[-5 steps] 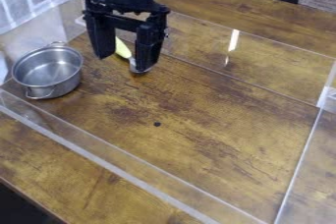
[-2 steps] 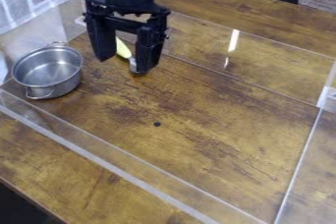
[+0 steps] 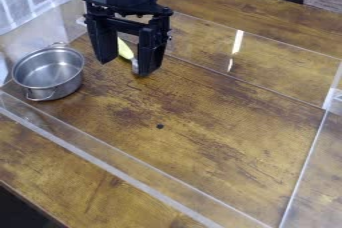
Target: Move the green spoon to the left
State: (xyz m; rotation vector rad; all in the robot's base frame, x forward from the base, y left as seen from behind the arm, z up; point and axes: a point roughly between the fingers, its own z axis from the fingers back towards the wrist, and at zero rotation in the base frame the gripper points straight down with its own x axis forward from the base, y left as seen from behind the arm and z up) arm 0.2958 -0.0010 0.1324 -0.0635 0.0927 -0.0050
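Notably, the gripper [image 3: 130, 60] partly occluded the green spoon [image 3: 124, 50]; its jaws' state was indeterminable. The steel pot [image 3: 50, 73] lay toward nine o'clock.

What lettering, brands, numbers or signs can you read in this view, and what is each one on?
None that can be read.
Steel pot: no lettering shows at this size.
Green spoon: too small and partly hidden to tell whether it is marked.
Gripper: no text can be made out on its black body.
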